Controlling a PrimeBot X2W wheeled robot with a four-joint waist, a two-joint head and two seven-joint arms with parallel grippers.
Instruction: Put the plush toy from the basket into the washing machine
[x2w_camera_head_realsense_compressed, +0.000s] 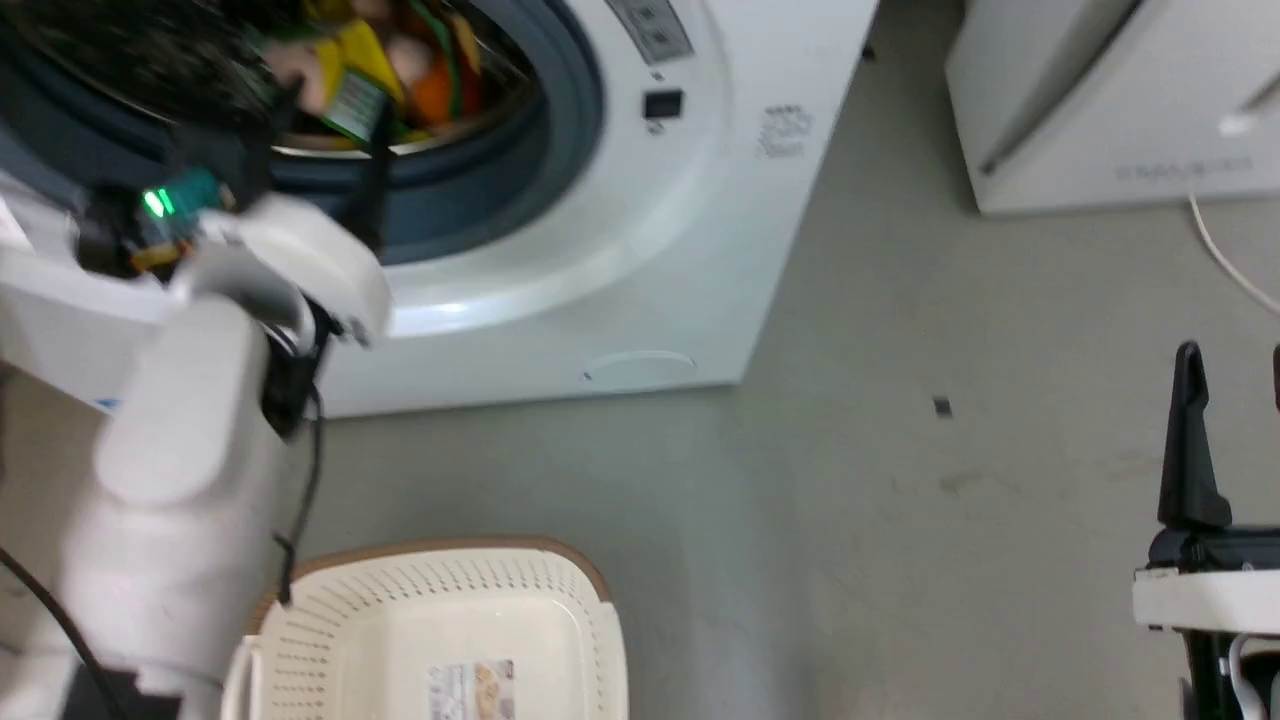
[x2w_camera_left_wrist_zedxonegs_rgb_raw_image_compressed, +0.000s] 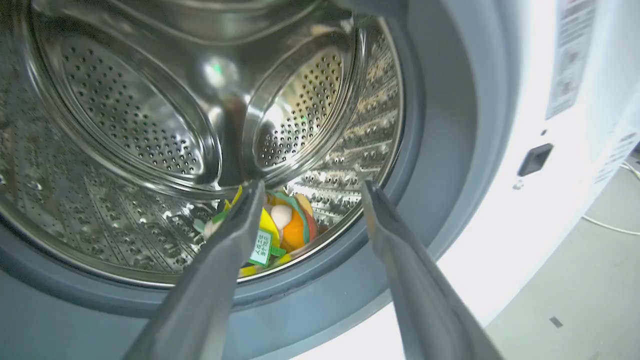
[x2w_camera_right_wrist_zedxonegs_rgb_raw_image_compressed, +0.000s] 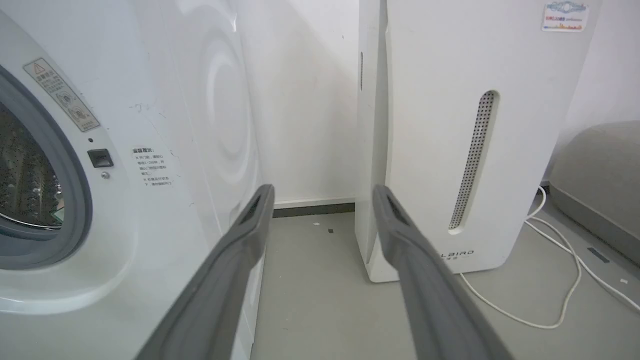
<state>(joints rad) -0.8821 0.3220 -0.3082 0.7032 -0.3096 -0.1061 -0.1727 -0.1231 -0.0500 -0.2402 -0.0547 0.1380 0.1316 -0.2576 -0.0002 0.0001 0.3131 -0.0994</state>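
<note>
Toy (x2w_camera_left_wrist_zedxonegs_rgb_raw_image_compressed: 287, 227) sits low in the washer (x2w_camera_left_wrist_zedxonegs_rgb_raw_image_compressed: 500, 210), just past the left gripper (x2w_camera_left_wrist_zedxonegs_rgb_raw_image_compressed: 312, 186) tips, nearer its left finger; jaws spread, holding nothing. Right gripper (x2w_camera_right_wrist_zedxonegs_rgb_raw_image_compressed: 322, 191) is open too, well off to the side, so I'd guess left just backs straight out

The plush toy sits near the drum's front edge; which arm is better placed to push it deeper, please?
Left. The left hand, open, is at the washing machine mouth, right by the plush toy; the right hand points past the machine's side.

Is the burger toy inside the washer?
In. The plush toy lies loose inside the washing machine; the basket looks empty.
</note>
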